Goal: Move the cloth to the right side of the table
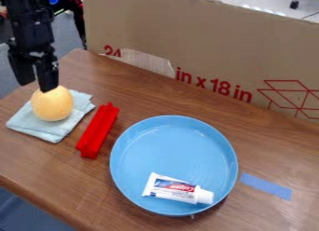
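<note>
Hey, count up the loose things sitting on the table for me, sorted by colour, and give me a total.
Blue: 2, the plate and the tape strip
Pale blue-green: 1, the cloth
Yellow-orange: 1, the round fruit-like ball on the cloth
Red: 1, the ridged bar
White: 1, the tube in the plate
Total: 6

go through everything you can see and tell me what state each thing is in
gripper: open, empty, above the cloth's back edge
cloth: folded flat at table's left, yellow ball on it
yellow ball: resting on cloth
red block: lying flat beside cloth
blue plate: upright, holds toothpaste tube
toothpaste tube: lying flat, capped
cardboard box: standing behind
</note>
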### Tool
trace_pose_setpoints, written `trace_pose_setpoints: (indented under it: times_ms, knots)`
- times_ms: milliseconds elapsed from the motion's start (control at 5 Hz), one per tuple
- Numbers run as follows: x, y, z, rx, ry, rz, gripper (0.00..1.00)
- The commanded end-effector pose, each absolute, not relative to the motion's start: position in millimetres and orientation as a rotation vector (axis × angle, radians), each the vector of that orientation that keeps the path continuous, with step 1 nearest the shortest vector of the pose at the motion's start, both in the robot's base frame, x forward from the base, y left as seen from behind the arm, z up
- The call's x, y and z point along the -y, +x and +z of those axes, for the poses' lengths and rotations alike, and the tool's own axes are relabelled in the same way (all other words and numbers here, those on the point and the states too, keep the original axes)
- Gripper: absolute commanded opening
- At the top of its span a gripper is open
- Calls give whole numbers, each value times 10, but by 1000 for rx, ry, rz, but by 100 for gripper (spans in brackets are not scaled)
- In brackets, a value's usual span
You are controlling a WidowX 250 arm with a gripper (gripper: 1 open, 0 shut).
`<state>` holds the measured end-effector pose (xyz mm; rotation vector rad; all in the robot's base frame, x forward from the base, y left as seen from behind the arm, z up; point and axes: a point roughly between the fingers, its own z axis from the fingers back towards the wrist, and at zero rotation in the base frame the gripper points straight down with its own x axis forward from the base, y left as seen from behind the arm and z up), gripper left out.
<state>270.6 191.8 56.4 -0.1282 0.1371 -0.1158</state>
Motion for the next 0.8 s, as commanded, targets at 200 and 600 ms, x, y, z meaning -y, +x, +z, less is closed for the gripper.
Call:
trace_pose_setpoints:
  times_ms: [200,600]
  knots:
    - [-1864,2836,465,-109,-55,-118,100]
    - [-2014,3011,151,-97,-14,-99,100]
